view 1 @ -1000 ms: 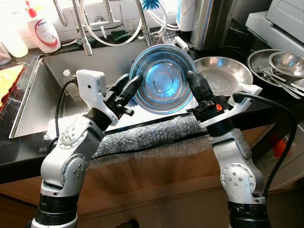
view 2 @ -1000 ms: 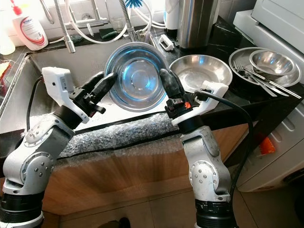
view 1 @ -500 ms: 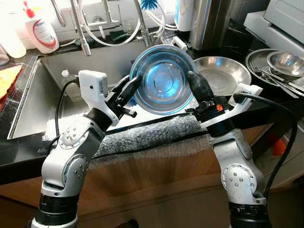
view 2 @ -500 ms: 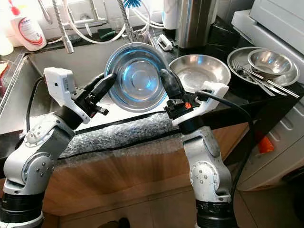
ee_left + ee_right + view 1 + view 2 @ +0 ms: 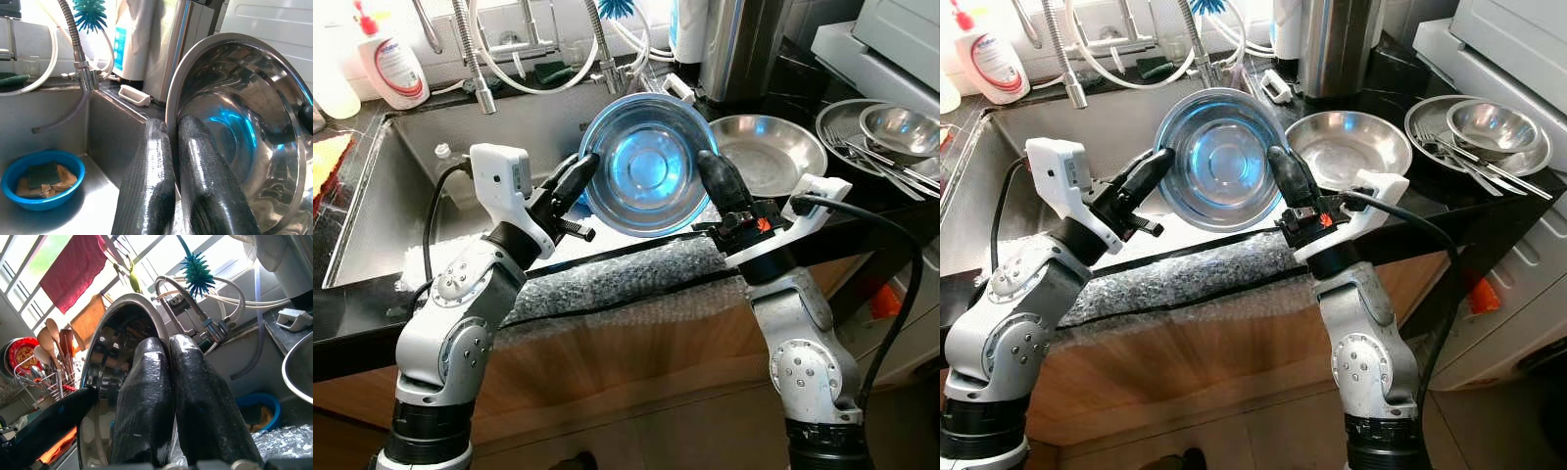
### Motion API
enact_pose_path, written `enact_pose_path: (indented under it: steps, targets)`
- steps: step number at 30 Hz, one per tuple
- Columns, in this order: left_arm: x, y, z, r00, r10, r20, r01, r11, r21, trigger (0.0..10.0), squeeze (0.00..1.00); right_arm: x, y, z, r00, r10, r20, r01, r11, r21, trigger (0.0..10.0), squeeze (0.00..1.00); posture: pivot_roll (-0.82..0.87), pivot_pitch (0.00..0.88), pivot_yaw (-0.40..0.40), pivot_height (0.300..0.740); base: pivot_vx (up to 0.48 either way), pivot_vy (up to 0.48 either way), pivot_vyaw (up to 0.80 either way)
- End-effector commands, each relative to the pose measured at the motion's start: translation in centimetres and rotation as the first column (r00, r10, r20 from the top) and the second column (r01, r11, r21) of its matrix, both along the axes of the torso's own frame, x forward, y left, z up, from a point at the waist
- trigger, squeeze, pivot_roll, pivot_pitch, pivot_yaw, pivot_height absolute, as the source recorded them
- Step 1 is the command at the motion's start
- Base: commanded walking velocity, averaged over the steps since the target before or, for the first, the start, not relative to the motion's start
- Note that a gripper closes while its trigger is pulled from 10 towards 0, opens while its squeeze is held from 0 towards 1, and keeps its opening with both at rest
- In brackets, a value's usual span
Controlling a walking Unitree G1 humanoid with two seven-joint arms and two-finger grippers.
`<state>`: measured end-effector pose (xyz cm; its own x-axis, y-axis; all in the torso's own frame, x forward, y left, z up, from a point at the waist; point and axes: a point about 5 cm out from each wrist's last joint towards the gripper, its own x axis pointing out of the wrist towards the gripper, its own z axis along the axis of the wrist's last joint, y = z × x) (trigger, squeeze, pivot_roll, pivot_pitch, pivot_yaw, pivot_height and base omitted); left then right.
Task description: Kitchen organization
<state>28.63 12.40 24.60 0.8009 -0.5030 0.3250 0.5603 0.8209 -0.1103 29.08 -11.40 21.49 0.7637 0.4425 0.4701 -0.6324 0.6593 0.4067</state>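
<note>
Black countertop (image 5: 372, 323) is running along the front of a steel sink (image 5: 421, 196), and above that sink the steel bowl (image 5: 648, 164) is being held up on edge, its hollow facing the robot and catching a blue glow. It is hanging between the two grippers: the left gripper (image 5: 579, 174) is pinching the rim on one side, one finger (image 5: 149, 181) behind the rim and the other inside the hollow, and the right gripper (image 5: 712, 171) is clamping the opposite rim the same way, with one finger (image 5: 144, 396) inside the bowl and its partner outside. Both pairs of fingers are pressing nearly together, with just the thin metal wall between them. Just beyond the right fingers a wide steel pan (image 5: 769, 152) is lying on the counter, and farther out on that side a plate (image 5: 847, 122) is carrying a smaller bowl (image 5: 903, 129) and some forks (image 5: 871, 157). Beyond the left fingers, down in the sink, a blue basin (image 5: 41, 178) with a sponge is sitting, with the faucet hose (image 5: 472, 49) and a soap bottle (image 5: 389, 59) behind. Judging by this, the bowl is lifted but not yet set anywhere, so the organizing is looking partway along at most, with placing this bowl and probably sorting the loose metalware remaining.
</note>
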Motion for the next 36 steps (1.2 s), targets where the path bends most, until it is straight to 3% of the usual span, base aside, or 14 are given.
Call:
enact_pose_path:
  steps: [1,2,3,4,10,15,21,23,24,28,29,30,31,36]
  targets:
    - [-0.3,-0.5,0.2,0.999,-0.031,0.017,0.031,0.999,0.012,0.0,0.0,-0.5,1.2,0.4,0.998,0.059,0.024,-0.059,0.998,-0.025,10.0,0.16,-0.05,0.122,0.065,0.74,0.0,0.0,0.0]
    - [-0.3,-0.4,0.2,1.0,-0.027,0.015,0.027,1.0,0.002,0.0,0.0,-0.5,1.2,0.4,0.998,0.058,0.02,-0.057,0.998,-0.022,10.0,0.87,-0.05,0.122,0.065,0.74,0.0,0.0,0.0]
    - [-0.3,-0.4,0.2,1.0,-0.025,0.014,0.025,1.0,-0.005,0.0,0.0,-0.4,1.2,0.4,0.998,0.057,0.017,-0.056,0.998,-0.021,10.0,0.87,-0.05,0.122,0.065,0.74,0.0,0.0,0.0]
    - [-0.3,-0.3,0.2,1.0,-0.023,0.012,0.023,1.0,-0.012,0.0,0.0,-0.4,1.2,0.4,0.998,0.056,0.016,-0.056,0.998,-0.02,10.0,1.0,-0.05,0.122,0.065,0.74,0.0,0.0,0.0]
    - [0.7,1.6,1.2,0.996,0.087,-0.011,-0.088,0.981,-0.175,0.0,0.0,-0.3,1.0,0.3,0.999,0.04,0.008,-0.039,0.999,-0.026,10.0,1.0,-0.05,0.123,0.064,0.74,0.0,0.0,0.0]
    - [1.2,3.6,2.3,0.987,0.16,-0.024,-0.159,0.924,-0.347,0.0,0.0,-0.2,1.0,0.2,0.999,0.033,0.002,-0.032,0.999,-0.029,10.0,1.0,-0.05,0.122,0.064,0.74,0.0,0.0,0.0]
    - [1.6,5.0,2.4,0.968,0.246,-0.06,-0.248,0.873,-0.42,0.0,0.0,-0.2,1.0,0.1,1.0,0.024,-0.002,-0.024,0.999,-0.036,10.0,1.0,-0.05,0.122,0.063,0.74,0.0,0.0,0.0]
    - [1.6,5.2,2.5,0.961,0.27,-0.059,-0.269,0.866,-0.421,0.0,0.0,-0.2,1.0,0.1,1.0,0.021,-0.002,-0.021,0.999,-0.037,10.0,0.9,-0.05,0.122,0.063,0.74,0.0,0.0,0.0]
    - [1.8,6.0,2.7,0.93,0.364,-0.047,-0.353,0.852,-0.386,0.0,0.0,-0.1,0.9,0.1,1.0,0.005,-0.002,-0.005,0.999,-0.05,10.0,0.0,-0.05,0.121,0.062,0.74,0.0,0.0,0.0]
    - [2.1,7.4,2.4,0.822,0.569,0.025,-0.554,0.809,-0.198,0.0,0.0,0.0,0.6,0.0,0.996,-0.086,0.031,0.089,0.984,-0.154,10.0,0.0,-0.06,0.121,0.063,0.74,0.0,0.0,0.0]
    - [2.2,7.7,2.2,0.799,0.601,0.035,-0.587,0.79,-0.175,1.7,0.0,0.0,0.3,0.1,0.991,-0.126,0.05,0.133,0.974,-0.184,10.0,0.0,-0.06,0.124,0.061,0.74,0.0,0.0,0.0]
    - [2.1,8.0,2.3,0.774,0.629,0.073,-0.618,0.776,-0.128,8.5,0.0,-0.1,0.2,0.3,0.984,-0.161,0.077,0.174,0.962,-0.213,10.0,0.0,-0.06,0.124,0.061,0.74,0.0,0.0,0.0]
    - [2.1,8.2,2.3,0.765,0.638,0.094,-0.629,0.77,-0.109,10.0,0.0,-0.2,0.0,0.4,0.979,-0.185,0.089,0.201,0.954,-0.224,10.0,0.0,-0.05,0.124,0.061,0.74,0.0,0.0,0.0]
    - [2.7,10.0,0.6,0.677,0.722,0.142,-0.733,0.679,0.04,10.0,0.0,-1.1,-0.5,0.7,0.946,-0.262,0.19,0.315,0.881,-0.353,10.0,0.0,-0.07,0.126,0.063,0.74,0.0,0.0,0.0]
